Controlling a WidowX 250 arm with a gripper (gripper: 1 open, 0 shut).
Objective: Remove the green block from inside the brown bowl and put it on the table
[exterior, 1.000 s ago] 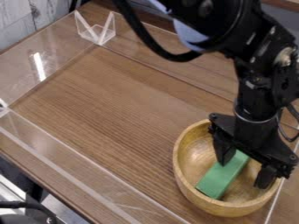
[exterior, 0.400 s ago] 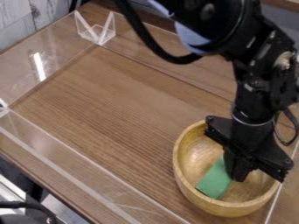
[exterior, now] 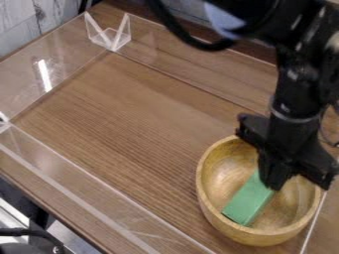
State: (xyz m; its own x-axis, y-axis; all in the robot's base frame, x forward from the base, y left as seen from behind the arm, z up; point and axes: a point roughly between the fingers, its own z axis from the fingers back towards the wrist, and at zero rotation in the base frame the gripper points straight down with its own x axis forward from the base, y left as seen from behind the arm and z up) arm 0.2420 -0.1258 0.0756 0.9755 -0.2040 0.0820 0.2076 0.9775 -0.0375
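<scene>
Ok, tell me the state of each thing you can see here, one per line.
green block: inside the brown bowl, tilted, upper end just behind the tool; not yet on the table.
brown bowl: upright on the table, with the green block inside.
tool: pointing down into the brown bowl, shut beside the green block.
table: carrying the brown bowl.

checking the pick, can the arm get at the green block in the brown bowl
Probably yes: its jaws point down into the brown bowl and look shut beside the upper end of the green block. Nothing else lies in the bowl to bar the way.
</scene>
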